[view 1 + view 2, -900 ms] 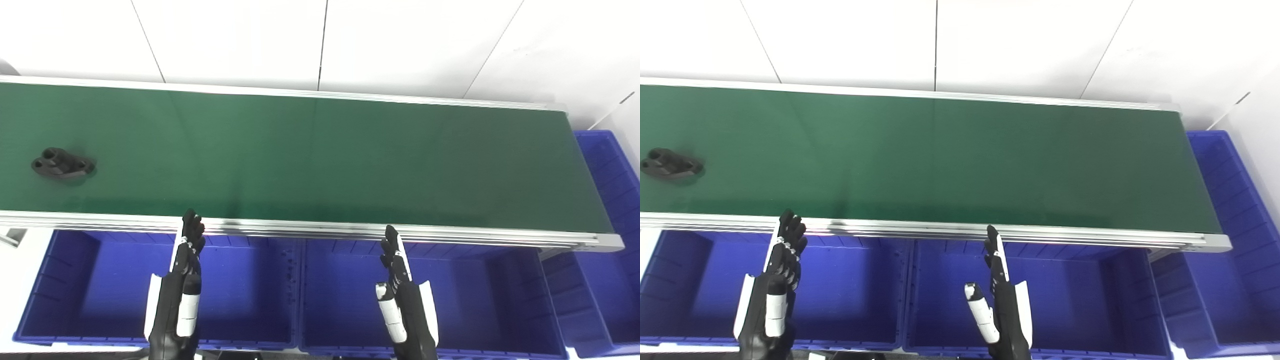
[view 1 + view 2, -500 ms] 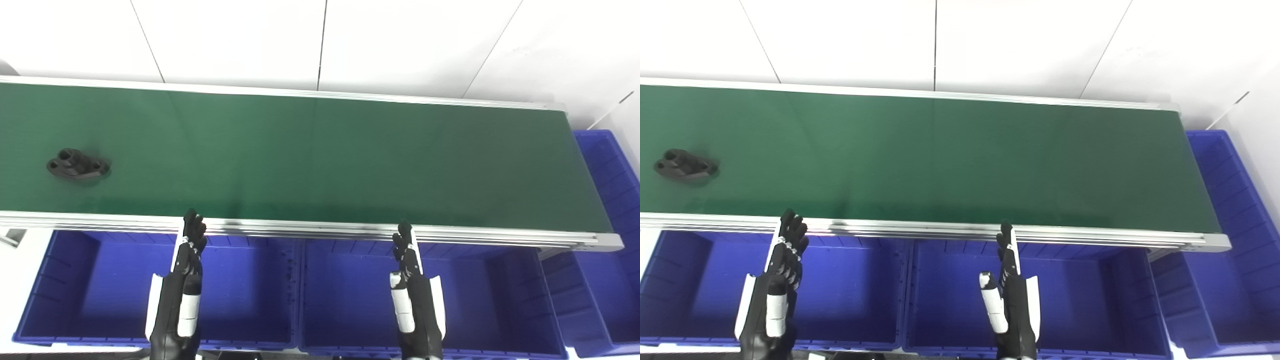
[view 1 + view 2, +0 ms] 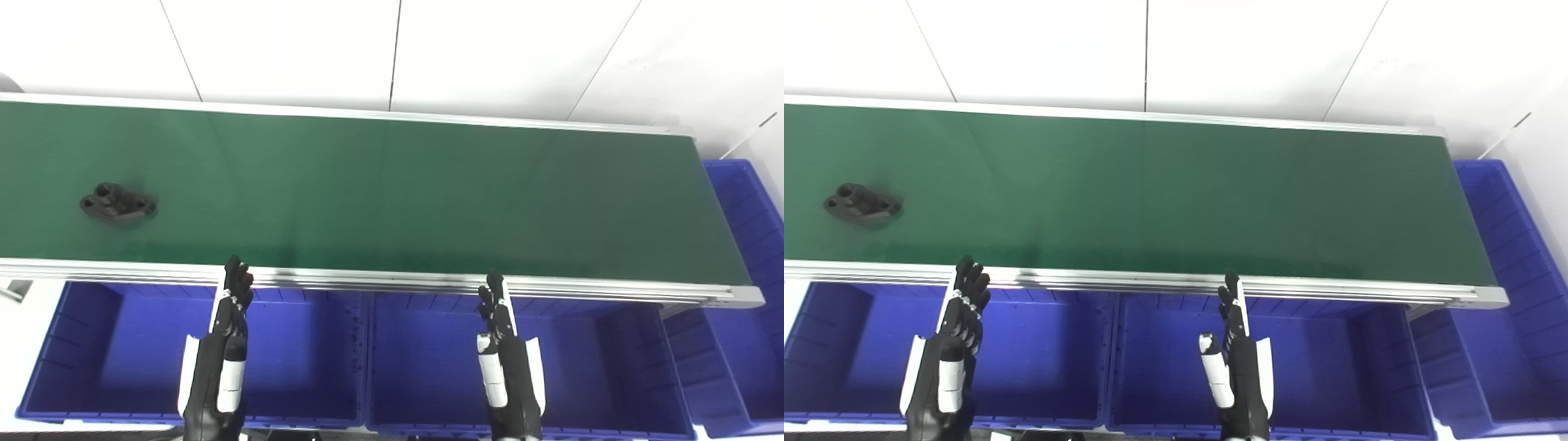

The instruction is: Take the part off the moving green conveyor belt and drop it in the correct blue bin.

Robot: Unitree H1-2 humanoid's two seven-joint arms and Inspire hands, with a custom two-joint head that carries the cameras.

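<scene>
A black part with two round holes lies on the left stretch of the green conveyor belt. My left hand is held flat and open over the left blue bin, fingertips at the belt's near rail, to the right of and below the part. Over the middle blue bin my right hand is also open with straight fingers and holds nothing. Neither hand touches the part.
A third blue bin stands past the belt's right end. An aluminium rail runs along the belt's near edge, between the hands and the belt. A white wall lies behind the belt.
The part has travelled to the right along the belt. My right hand has shifted a little to the right and forward toward the rail; the left hand has stayed put.
</scene>
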